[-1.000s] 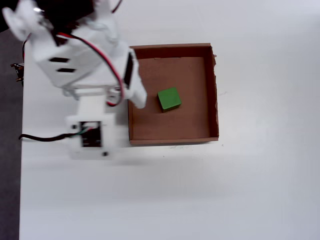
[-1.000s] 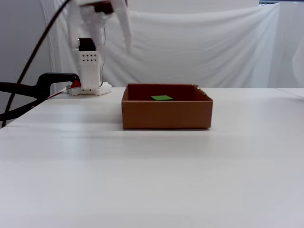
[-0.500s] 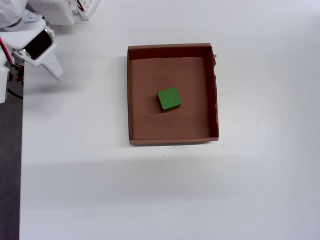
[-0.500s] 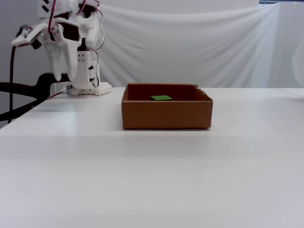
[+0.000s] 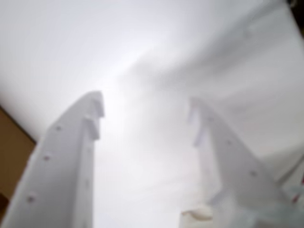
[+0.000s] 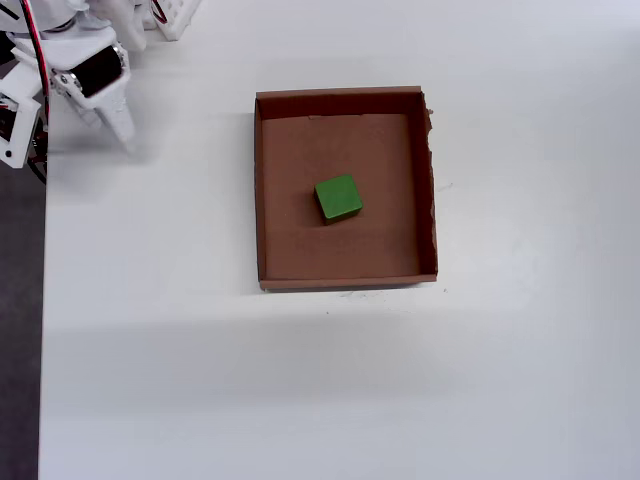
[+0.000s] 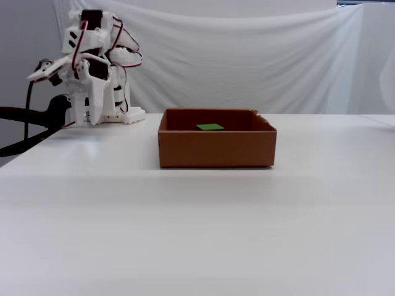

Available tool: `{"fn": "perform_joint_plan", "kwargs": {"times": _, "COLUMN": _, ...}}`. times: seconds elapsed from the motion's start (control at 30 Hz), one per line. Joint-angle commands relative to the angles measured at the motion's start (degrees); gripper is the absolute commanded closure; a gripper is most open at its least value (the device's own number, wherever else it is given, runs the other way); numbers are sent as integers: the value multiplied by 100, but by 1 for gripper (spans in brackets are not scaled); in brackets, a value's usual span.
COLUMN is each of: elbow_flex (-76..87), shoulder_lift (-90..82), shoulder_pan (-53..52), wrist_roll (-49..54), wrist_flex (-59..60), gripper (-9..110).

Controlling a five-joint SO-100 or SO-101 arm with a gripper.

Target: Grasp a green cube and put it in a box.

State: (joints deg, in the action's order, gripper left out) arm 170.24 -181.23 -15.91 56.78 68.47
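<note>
The green cube [image 6: 338, 197] lies flat near the middle of the brown cardboard box [image 6: 258, 190]. In the fixed view only the green cube's top [image 7: 210, 127] shows above the box wall [image 7: 216, 148]. My gripper [image 6: 105, 122] is far from both, folded in by the arm's base at the table's top left corner. The fixed view shows my gripper [image 7: 91, 112] pointing down at the table, left of the box. In the wrist view my gripper [image 5: 146, 107] is open over bare white table with nothing between its fingers, and a brown box corner [image 5: 12, 156] shows at the left edge.
The arm's white base [image 7: 117, 114] stands at the back left of the table. A black clamp and cable [image 7: 31, 117] reach in from the left. The table's left edge [image 6: 42, 300] borders a dark strip. A white cloth [image 7: 259, 55] hangs behind.
The arm swung away from the box's left side and folded back to the top left corner. The gripper then settled lower, near the base. The cube stayed in the box.
</note>
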Motion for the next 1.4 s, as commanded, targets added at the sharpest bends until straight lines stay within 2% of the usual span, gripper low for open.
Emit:
{"fn": "perform_joint_plan", "kwargs": {"times": 0.0, "elbow_flex": 0, "shoulder_lift": -123, "shoulder_pan": -97, "wrist_roll": -44, "wrist_flex": 185, "gripper": 80}}
{"fn": "perform_joint_plan", "kwargs": {"times": 0.27, "elbow_flex": 9, "shoulder_lift": -123, "shoulder_pan": -70, "wrist_roll": -343, "wrist_flex": 202, "gripper": 80}}
{"fn": "perform_joint_plan", "kwargs": {"times": 1.37, "elbow_flex": 9, "shoulder_lift": -123, "shoulder_pan": 44, "wrist_roll": -343, "wrist_flex": 202, "gripper": 80}}
